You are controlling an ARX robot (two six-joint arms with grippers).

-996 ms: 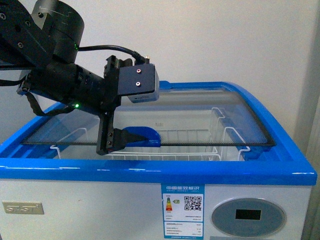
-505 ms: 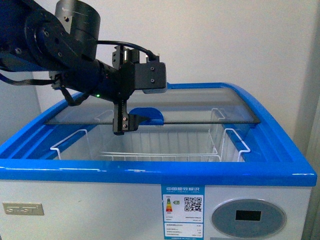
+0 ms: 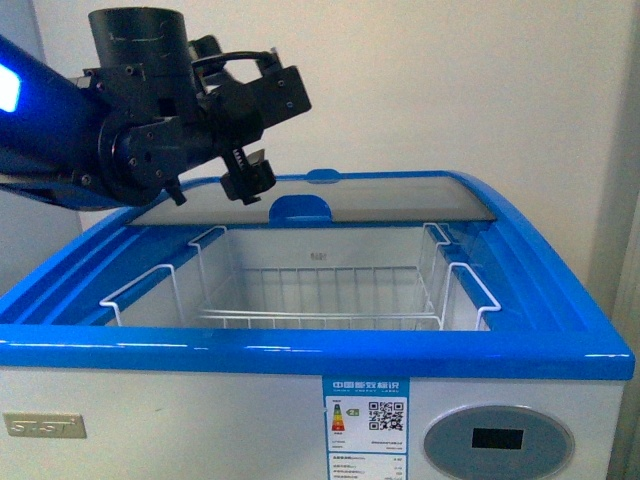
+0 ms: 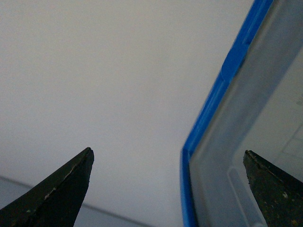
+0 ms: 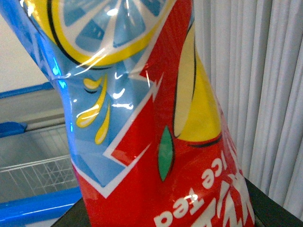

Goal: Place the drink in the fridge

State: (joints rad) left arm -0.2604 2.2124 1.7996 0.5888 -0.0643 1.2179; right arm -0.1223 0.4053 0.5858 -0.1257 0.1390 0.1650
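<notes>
Hovering above the rear left corner of the fridge (image 3: 300,345), the left pincer (image 3: 248,178) was recorded as released, its fingertips (image 4: 66,189) set wide apart with nothing between them. The glass lid (image 3: 400,200) was noted at the rear, with the white wire basket (image 3: 320,318) exposed below. The drink (image 5: 156,142) was seen only in the right wrist view, close against the black right pincer (image 5: 267,208). Whether that pincer was clenched could not be told.
</notes>
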